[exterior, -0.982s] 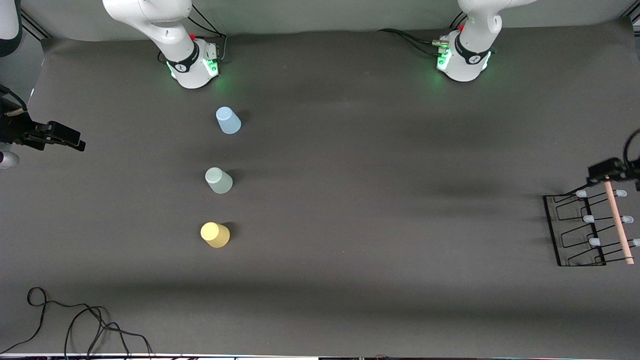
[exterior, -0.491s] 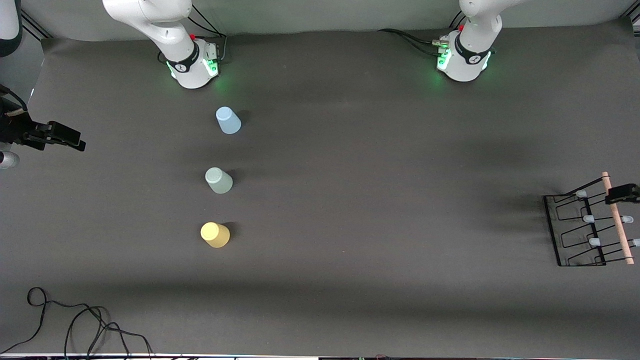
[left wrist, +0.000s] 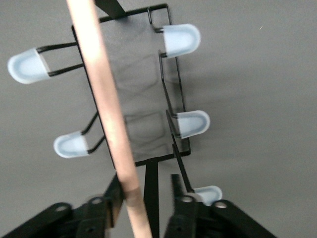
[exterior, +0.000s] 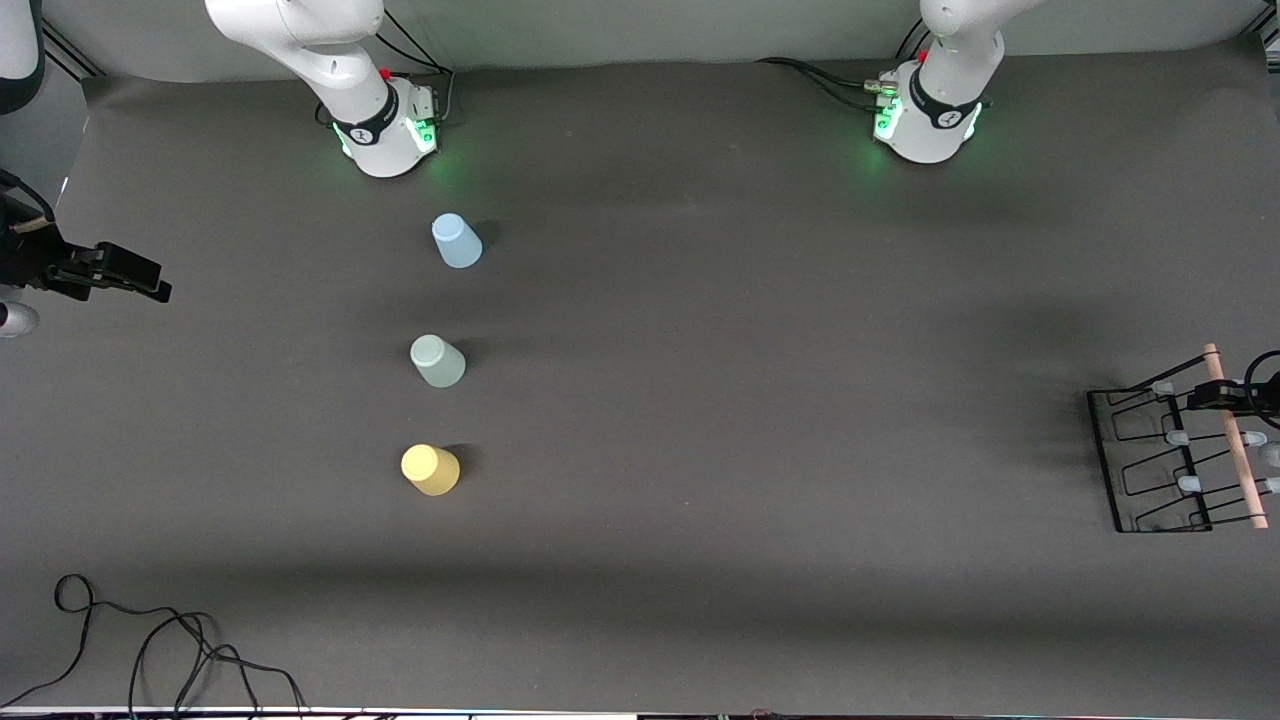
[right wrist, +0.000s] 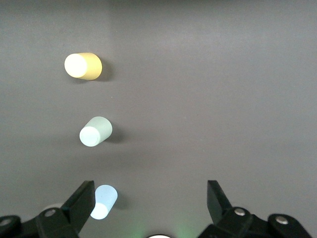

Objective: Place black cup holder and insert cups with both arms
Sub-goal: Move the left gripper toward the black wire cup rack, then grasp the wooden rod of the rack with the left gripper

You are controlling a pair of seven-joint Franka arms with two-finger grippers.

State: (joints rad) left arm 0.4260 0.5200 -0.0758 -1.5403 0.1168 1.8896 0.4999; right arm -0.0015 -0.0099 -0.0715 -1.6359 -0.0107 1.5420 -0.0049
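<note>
Two white jointed robot arms rise from round, green-lit bases (exterior: 385, 135) (exterior: 925, 125) at the top of the frame, each ringed by a dark band, black cables trailing beside them; matte black grippers (right wrist: 148, 210) show silver screws.

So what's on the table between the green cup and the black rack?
Nothing: in the front view only bare dark mat runs from the green cup to the black cup holder, which sits at the left arm's end of the table.

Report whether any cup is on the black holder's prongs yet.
None is. All six capped prongs of the black cup holder stand bare, and the blue cup, green cup and yellow cup sit on the table toward the right arm's end.
</note>
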